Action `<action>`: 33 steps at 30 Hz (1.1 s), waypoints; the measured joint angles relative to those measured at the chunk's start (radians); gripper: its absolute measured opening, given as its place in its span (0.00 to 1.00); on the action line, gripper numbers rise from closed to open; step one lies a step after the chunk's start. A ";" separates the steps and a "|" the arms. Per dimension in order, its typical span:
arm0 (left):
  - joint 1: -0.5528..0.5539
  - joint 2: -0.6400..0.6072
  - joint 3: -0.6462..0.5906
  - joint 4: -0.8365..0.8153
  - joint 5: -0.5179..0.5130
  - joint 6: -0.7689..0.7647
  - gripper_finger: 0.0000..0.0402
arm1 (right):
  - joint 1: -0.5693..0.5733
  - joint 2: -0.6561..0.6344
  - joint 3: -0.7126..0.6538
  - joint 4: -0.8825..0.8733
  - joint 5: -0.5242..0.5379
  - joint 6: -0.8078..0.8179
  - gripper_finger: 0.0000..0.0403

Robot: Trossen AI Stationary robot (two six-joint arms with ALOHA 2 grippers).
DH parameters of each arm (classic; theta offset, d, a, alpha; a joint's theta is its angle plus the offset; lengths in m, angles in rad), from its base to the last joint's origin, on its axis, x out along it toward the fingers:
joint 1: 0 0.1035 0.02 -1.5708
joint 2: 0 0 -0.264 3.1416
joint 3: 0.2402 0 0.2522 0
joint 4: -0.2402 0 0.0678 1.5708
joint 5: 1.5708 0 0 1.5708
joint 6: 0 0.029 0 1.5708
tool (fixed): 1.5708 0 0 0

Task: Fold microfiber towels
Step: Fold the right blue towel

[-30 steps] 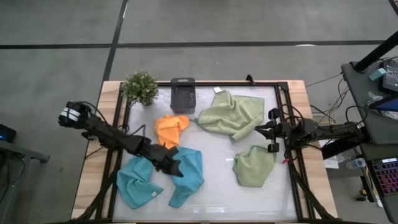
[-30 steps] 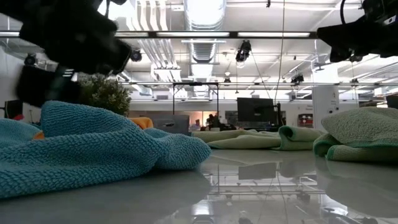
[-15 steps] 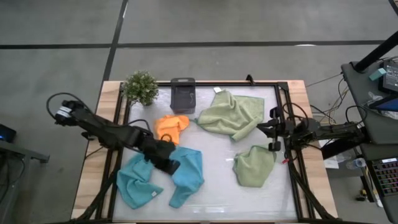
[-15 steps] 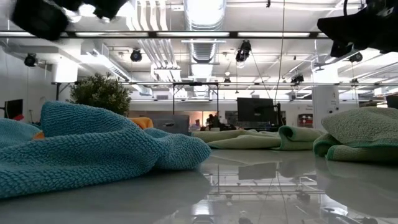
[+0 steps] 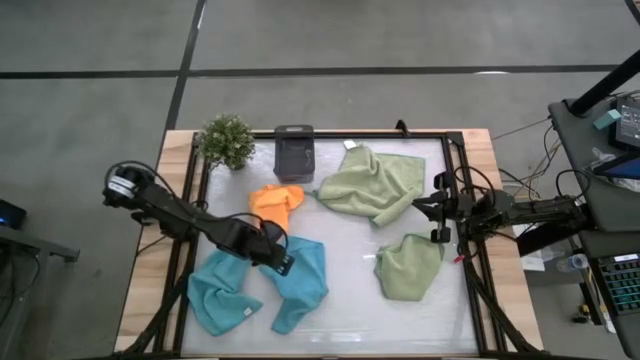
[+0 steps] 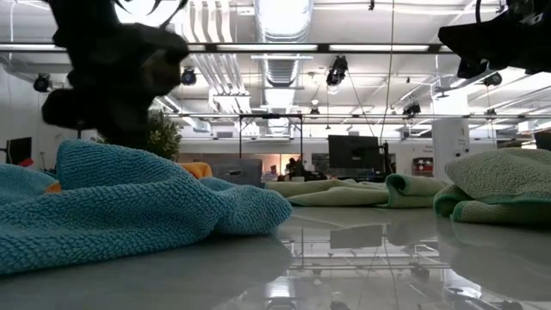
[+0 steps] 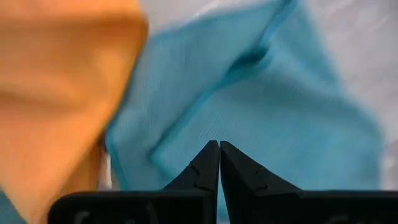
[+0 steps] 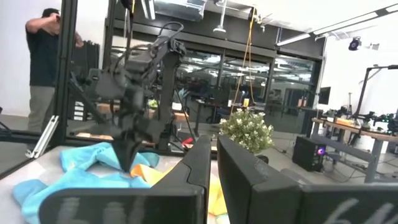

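Open glossy white counter (image 5: 345,255) runs down the middle, between the two crumpled light blue microfiber towels (image 5: 258,286) and the small bunched sage green microfiber towel (image 5: 408,265); front edge strip also bare. Back row crowded: little green potted plant (image 5: 226,140), small dark grey box (image 5: 294,152), large spread sage green microfiber towel (image 5: 373,184), with the orange microfiber towel (image 5: 275,206) just in front of the box. Left gripper (image 5: 281,261) and its arm hang over the blue pair, blocking that corner. Right gripper (image 5: 437,208) sits at the right rim, between the two green towels.
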 joint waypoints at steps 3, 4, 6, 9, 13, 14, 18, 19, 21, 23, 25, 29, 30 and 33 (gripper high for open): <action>0.000 0.027 -0.008 0.002 0.081 0.002 0.01 | 0.000 0.000 0.000 0.000 0.000 0.000 0.06; 0.000 0.036 -0.009 0.002 0.098 0.006 0.02 | 0.000 0.000 0.000 0.000 0.000 0.001 0.06; 0.000 0.048 -0.011 0.000 0.105 0.008 0.05 | 0.000 0.001 0.000 -0.001 0.000 0.001 0.06; 0.000 0.053 -0.014 0.003 0.105 0.009 0.13 | 0.000 0.001 0.000 -0.003 0.000 0.015 0.06; 0.000 0.068 -0.037 -0.001 0.105 -0.017 0.26 | 0.000 0.001 0.000 -0.003 0.000 0.017 0.06; 0.000 0.074 -0.040 -0.001 0.105 -0.026 0.28 | 0.000 0.001 0.000 -0.003 0.000 0.017 0.06; 0.000 0.098 -0.041 0.025 0.102 -0.026 0.36 | 0.000 0.001 0.000 -0.004 0.001 0.019 0.06; 0.000 0.104 -0.041 0.047 0.102 -0.019 0.37 | 0.000 0.001 0.000 -0.004 0.001 0.019 0.06; 0.000 0.111 -0.041 0.108 0.101 0.011 0.38 | 0.000 0.001 0.000 -0.004 0.001 0.024 0.06; 0.000 0.116 -0.041 0.174 0.101 0.046 0.38 | 0.000 0.001 0.000 -0.005 0.001 0.030 0.06; 0.000 0.117 -0.041 0.234 0.101 0.083 0.37 | 0.000 0.001 0.000 -0.005 0.001 0.030 0.06; 0.000 0.113 -0.041 0.295 0.101 0.115 0.34 | 0.000 0.001 0.000 -0.005 0.001 0.030 0.06; 0.000 0.111 -0.041 0.294 0.101 0.115 0.33 | 0.000 0.001 0.000 -0.005 0.001 0.030 0.06; -0.001 0.110 -0.041 0.293 0.100 0.132 0.31 | 0.000 0.001 0.000 -0.005 0.002 0.030 0.06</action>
